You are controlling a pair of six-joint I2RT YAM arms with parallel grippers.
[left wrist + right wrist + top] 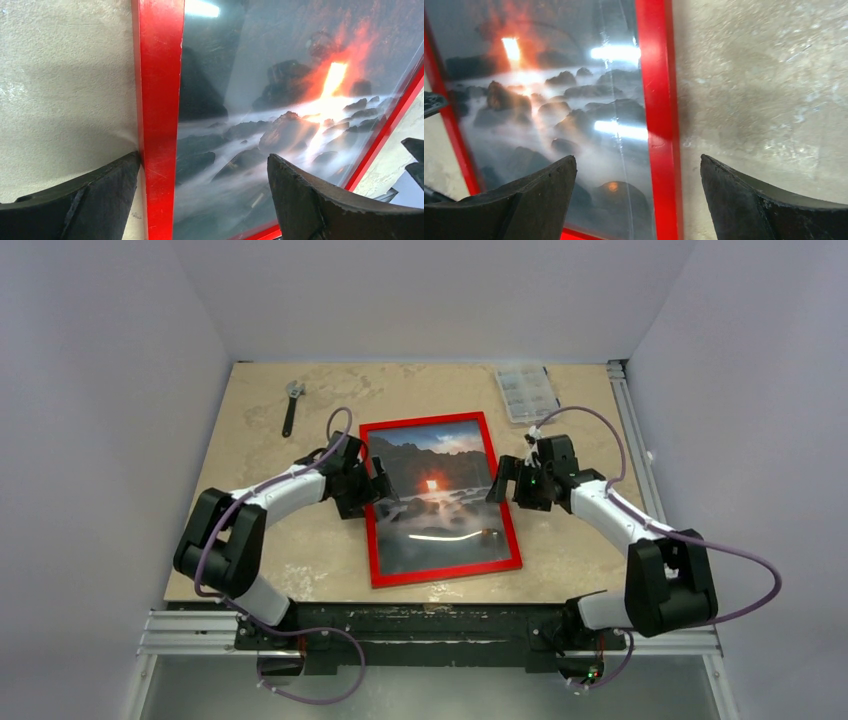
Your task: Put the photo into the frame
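The red frame (445, 573) lies flat, face up, in the middle of the table. The photo (435, 495) of dark rocks, an orange sunset and misty water sits inside it under glare. My left gripper (380, 492) stands open at the frame's left side; in the left wrist view its jaws (202, 157) straddle the left red rail (159, 100), with the photo (280, 115) between them. On the opposite side my right gripper (500, 483) is open too. In the right wrist view it (638, 157) spans the right rail (656, 75) and the photo's edge (549, 100). Neither holds anything.
A black wrench (291, 405) lies at the back left of the beige table (590, 540). A clear plastic parts box (525, 392) sits at the back right. A metal rail (630, 430) runs along the table's right edge, and grey walls close in on three sides.
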